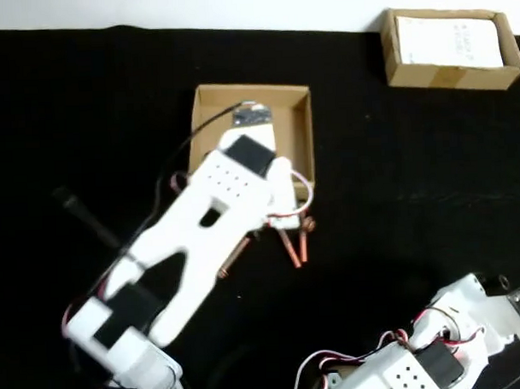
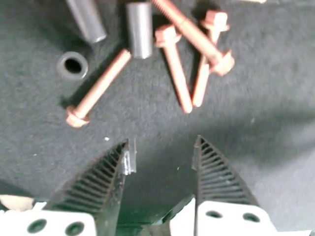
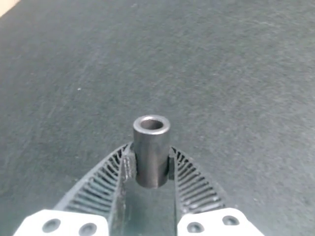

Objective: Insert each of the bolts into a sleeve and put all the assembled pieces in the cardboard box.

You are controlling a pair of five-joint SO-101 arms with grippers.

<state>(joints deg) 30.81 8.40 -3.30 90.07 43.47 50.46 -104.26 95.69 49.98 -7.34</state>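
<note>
The step in hand looks like picking a bolt. The left hand (image 2: 162,142) hangs with its jaws spread and nothing between them. It is above the black table (image 1: 413,172), just off the near right corner of the cardboard box (image 1: 207,98), which sits mid-table toward the far edge.

Below the left hand lie four copper bolts. One bolt (image 2: 98,88) lies alone, while the other three (image 2: 194,54) cross or touch one another. Near them are two loose sleeves (image 2: 139,29) lying on their sides and a third sleeve (image 2: 73,65) standing on end.

The right hand (image 3: 150,157) is at the table's near right corner. It is closed on a sleeve (image 3: 151,142) held upright with the bore facing up, apparently ready to receive a bolt.

The next move probably calls for the left hand to come down on a single bolt. The lone one seems the easiest, since it is clear of the tangle. The hand would close across the shank, carry the bolt over and line it up with the held sleeve's bore.

In the high view the left arm (image 1: 185,240) covers much of the box, so I cannot tell whether any assembled pieces are inside. The dark sleeves are hard to pick out against the table there. In the left wrist view, one lying sleeve and one bolt are cut off at the frame's edge. A second cardboard box (image 1: 448,73) sits at the far right corner.
</note>
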